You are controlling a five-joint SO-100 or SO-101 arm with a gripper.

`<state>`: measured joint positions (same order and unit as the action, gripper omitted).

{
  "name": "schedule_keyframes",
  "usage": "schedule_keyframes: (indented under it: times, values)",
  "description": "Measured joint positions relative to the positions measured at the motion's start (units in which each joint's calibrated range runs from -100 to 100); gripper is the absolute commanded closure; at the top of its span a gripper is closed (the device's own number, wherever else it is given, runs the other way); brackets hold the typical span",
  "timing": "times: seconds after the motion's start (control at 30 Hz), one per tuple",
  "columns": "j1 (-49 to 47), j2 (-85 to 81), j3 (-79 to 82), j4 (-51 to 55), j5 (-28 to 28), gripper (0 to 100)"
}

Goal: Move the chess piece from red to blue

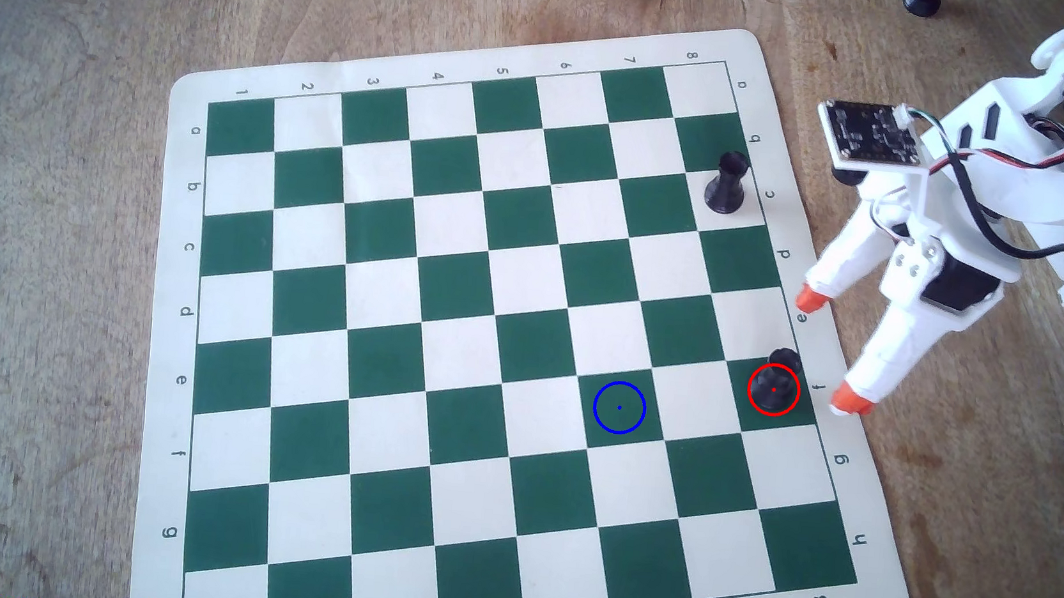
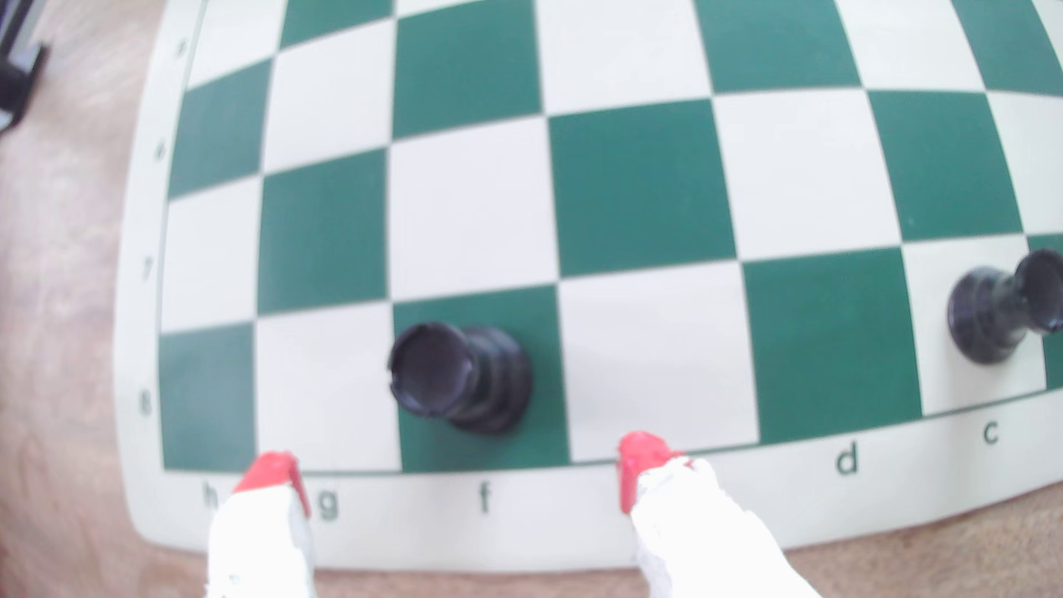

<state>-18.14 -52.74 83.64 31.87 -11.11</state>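
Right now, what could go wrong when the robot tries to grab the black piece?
1. The open gripper sits outside the board's edge, apart from the chess piece on the red circle; a careless approach could tip it.
2. The blue circle is two squares away, so the piece might slip out on the way.

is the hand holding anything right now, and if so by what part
Nothing is held. The hand is open over the board's edge, its red fingertips apart, short of the chess piece, which stands untouched in the red circle.
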Motion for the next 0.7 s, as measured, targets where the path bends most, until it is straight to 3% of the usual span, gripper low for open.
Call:
schedule_keyframes:
  times: [0.33, 0.7]
  values:
    - [-1.0, 9.8, 0.0, -10.5, 0.0, 68]
    - [-1.4, 13.5, 0.0, -17.6, -0.9, 75]
